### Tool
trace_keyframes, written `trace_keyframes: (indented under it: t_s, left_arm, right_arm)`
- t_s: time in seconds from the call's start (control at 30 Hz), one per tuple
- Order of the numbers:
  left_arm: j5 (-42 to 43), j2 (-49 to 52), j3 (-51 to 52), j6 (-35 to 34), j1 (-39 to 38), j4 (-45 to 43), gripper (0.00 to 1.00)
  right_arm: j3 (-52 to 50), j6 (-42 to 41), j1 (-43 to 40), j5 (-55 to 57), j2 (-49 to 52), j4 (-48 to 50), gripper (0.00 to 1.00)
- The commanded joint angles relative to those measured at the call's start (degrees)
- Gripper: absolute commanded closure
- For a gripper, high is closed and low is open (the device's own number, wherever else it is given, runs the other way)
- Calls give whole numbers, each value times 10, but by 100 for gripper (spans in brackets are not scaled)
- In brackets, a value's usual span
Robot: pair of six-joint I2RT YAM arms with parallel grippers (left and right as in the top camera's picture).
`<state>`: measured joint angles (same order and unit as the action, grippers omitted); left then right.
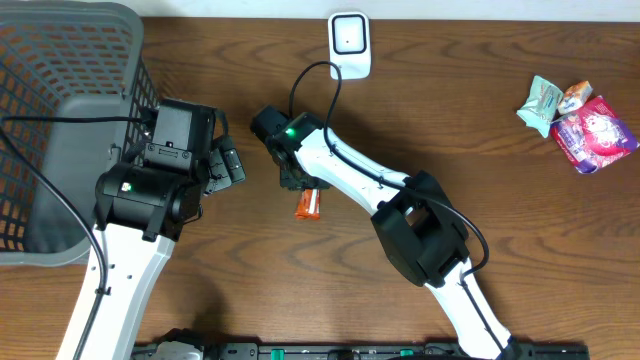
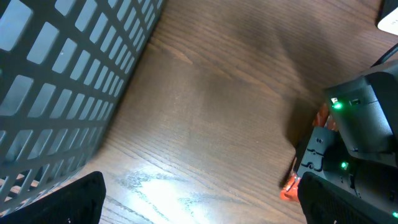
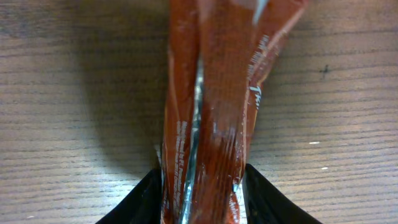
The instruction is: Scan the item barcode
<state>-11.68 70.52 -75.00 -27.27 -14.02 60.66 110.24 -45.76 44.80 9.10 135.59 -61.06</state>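
Right fingers (image 3: 142,200) close on both sides of the orange packet (image 3: 211,93), 1 black tip on each flank. The jaws are partly closed with the wrapper filling the gap, but the right gripper (image 3: 202,202) is still closing on it. The packet runs lengthwise away from the tips over the table (image 1: 480,120); whether it is lifted or lying flat I cannot tell (the shadow beside it hints at a small gap). No barcode shows on the visible face.

From overhead the packet sits mid-table under the right gripper, well apart from the white scanner (image 1: 349,42) at the far edge. The left gripper (image 1: 226,162) hangs just beside the basket (image 1: 60,120), jaws spread wide and holding nothing. 1 pile of other snacks (image 1: 580,122) lies far right, untouched.

Step, as I judge it: pick-up, grip still closing, scan not yet done. The next move calls for closing the fingers fully on the packet. The foil looks slippery, so a firm pinch is needed.
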Motion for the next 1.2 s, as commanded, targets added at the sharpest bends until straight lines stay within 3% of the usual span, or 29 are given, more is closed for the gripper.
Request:
trace_keyframes:
  t_s: [0.0, 0.13, 0.23, 0.27, 0.47, 0.63, 0.83, 0.9, 0.93, 0.97, 1.07, 1.17]
  left_arm:
    - [3, 1, -2, -9, 2, 2, 2]
    - [3, 1, -2, -9, 2, 2, 2]
    - [3, 1, -2, -9, 2, 2, 2]
    - [3, 1, -2, -9, 2, 2, 2]
    - [3, 1, -2, -9, 2, 2, 2]
    - [3, 1, -2, -9, 2, 2, 2]
    - [3, 1, -2, -9, 2, 2, 2]
    - [3, 1, -2, -9, 2, 2, 2]
    - [3, 1, -2, -9, 2, 2, 2]
    - [3, 1, -2, -9, 2, 2, 2]
    - [3, 1, -2, -9, 2, 2, 2]
    - [3, 1, -2, -9, 2, 2, 2]
  right_arm:
    - [-4, -14, -9, 15, 2, 0, 68]
    - [-1, 12, -28, -16, 2, 0, 91]
    - [16, 74, -59, -91, 1, 0, 94]
    - [22, 99, -71, -126, 1, -1, 98]
    - [41, 293, -178, -471, 0, -5, 99]
    - [36, 432, -250, -640, 1, -44, 99]
    - [-69, 453, -297, -676, 1, -28, 92]
    - [-108, 446, -307, -665, 1, -6, 83]
    - [-124, 435, -314, -639, 1, 6, 68]
    - [-133, 421, -320, -604, 1, 9, 59]
    - [-127, 393, -334, -489, 0, -10, 49]
    - [-85, 394, -340, -410, -9, -62, 48]
